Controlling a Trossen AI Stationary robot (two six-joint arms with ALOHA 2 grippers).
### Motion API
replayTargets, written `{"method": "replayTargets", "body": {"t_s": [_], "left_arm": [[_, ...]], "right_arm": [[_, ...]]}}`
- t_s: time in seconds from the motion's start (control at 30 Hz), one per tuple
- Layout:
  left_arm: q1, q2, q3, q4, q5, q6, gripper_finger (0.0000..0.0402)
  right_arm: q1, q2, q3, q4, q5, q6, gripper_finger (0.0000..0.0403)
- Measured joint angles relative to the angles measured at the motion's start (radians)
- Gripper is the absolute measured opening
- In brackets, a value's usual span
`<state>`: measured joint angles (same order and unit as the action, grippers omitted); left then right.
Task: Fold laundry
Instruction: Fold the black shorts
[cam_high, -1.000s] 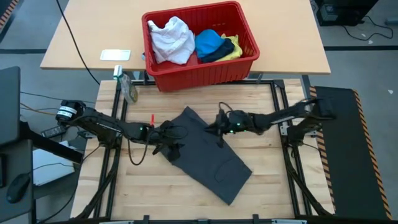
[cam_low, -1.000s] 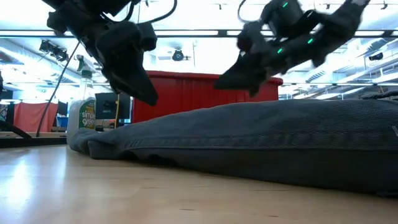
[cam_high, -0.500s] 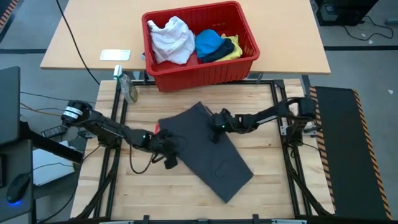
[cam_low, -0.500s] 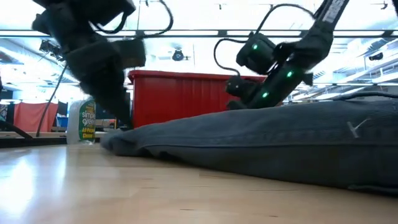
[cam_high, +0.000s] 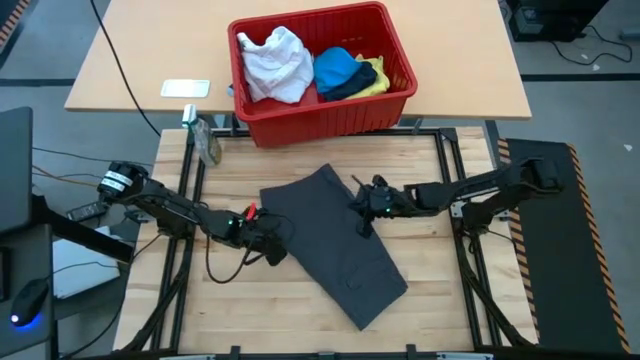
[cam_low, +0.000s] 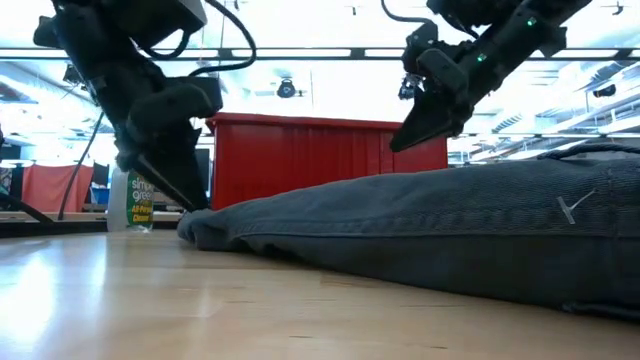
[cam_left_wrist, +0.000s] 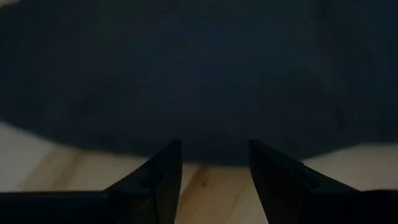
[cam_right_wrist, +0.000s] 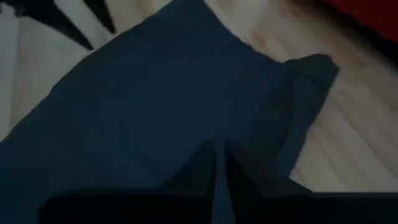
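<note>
A dark grey garment lies spread flat on the wooden table; it also shows in the low view and both wrist views. My left gripper is open, low at the table, just short of the garment's left edge. My right gripper is shut and hovers above the garment's right part. White, bright blue, dark navy and yellow garments lie in the red basket.
The red basket stands on the table beyond the far edge. A spray bottle stands at the far left corner. A flat white object lies on the far table. Bare wood shows near the front edge.
My right gripper went down onto the garment, then rose clear of it and moved toward the table's right edge. My left gripper moved a little toward the near edge and lowered beside the garment. The garment's far end has spread out flatter toward the far edge.
</note>
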<state>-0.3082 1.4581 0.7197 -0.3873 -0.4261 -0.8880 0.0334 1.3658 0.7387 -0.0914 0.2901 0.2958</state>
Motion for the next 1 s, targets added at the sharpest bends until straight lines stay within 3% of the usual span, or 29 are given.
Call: {"method": "replayTargets", "body": {"t_s": [0.13, 0.33, 0.43, 0.57, 0.73, 1.0], "left_arm": [[-0.035, -0.002, -0.009, -0.071, 0.0, -0.115, 0.0203], [-0.072, -0.002, -0.047, -0.198, -0.075, -0.32, 0.0273], [-0.052, -0.002, -0.059, -0.227, -0.126, -0.395, 0.0309], [0.013, -0.002, -0.06, -0.232, -0.135, -0.383, 0.0348], [0.134, -0.002, -0.06, -0.165, -0.124, -0.262, 0.037], [0.315, 0.0, -0.06, 0.097, 0.059, -0.072, 0.037]], "right_arm": [[-0.016, -0.015, -0.036, -0.004, -0.045, 0.011, 0.0109], [-0.066, 0.021, -0.077, 0.008, -0.018, 0.065, 0.0221], [-0.109, 0.042, -0.077, 0.037, -0.017, 0.075, 0.0277], [-0.181, 0.053, -0.076, 0.082, -0.073, 0.076, 0.0333], [-0.284, 0.053, -0.076, 0.09, -0.192, 0.087, 0.036], [-0.402, 0.057, -0.075, 0.031, -0.365, 0.069, 0.0359]]}}
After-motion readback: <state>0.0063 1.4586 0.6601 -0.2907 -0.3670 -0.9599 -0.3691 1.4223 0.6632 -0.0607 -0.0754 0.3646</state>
